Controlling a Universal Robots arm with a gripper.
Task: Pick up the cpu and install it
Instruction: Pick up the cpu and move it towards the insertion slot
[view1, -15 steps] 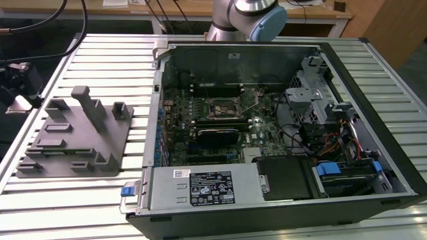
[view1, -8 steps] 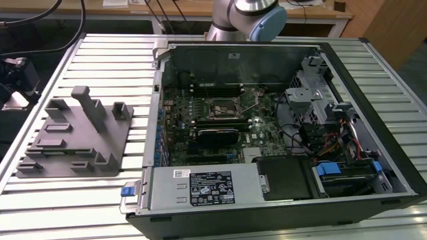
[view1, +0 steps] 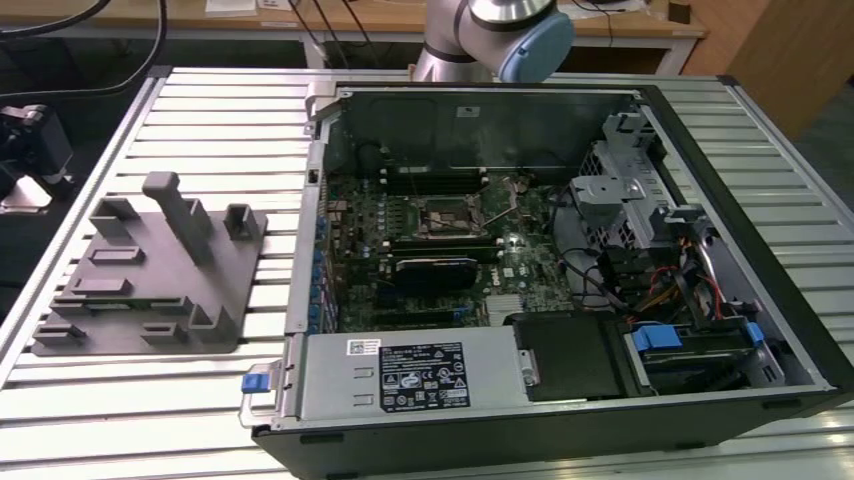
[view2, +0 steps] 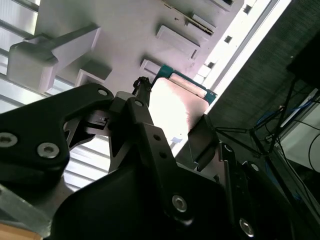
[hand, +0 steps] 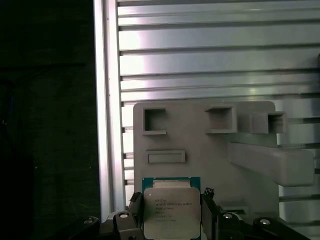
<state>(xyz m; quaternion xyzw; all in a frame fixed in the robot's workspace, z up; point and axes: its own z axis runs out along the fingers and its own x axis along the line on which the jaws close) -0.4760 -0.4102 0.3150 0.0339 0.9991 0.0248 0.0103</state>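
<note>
The cpu (hand: 171, 210) is a square chip with a silvery top and a green rim. In both wrist views it sits between my gripper's black fingers (hand: 134, 204), by the edge of the grey fixture tray (hand: 200, 145). My gripper (hand: 171, 202) is shut on it, a finger pressed against each opposite edge. The second wrist view shows the cpu (view2: 175, 102) glaring bright between the fingers (view2: 145, 117). In the exterior view the open computer case (view1: 534, 250) lies on the table, its motherboard socket (view1: 447, 218) exposed, with the tray (view1: 147, 280) on the exterior view's left.
The arm (view1: 494, 30) rises behind the case. The tray carries upright posts (view1: 180, 215) and small blocks. Inside the case are a power supply (view1: 414, 375), drive cages (view1: 627, 190) and cables (view1: 667, 290). The slatted table (view1: 200, 110) ends at a bright metal rail.
</note>
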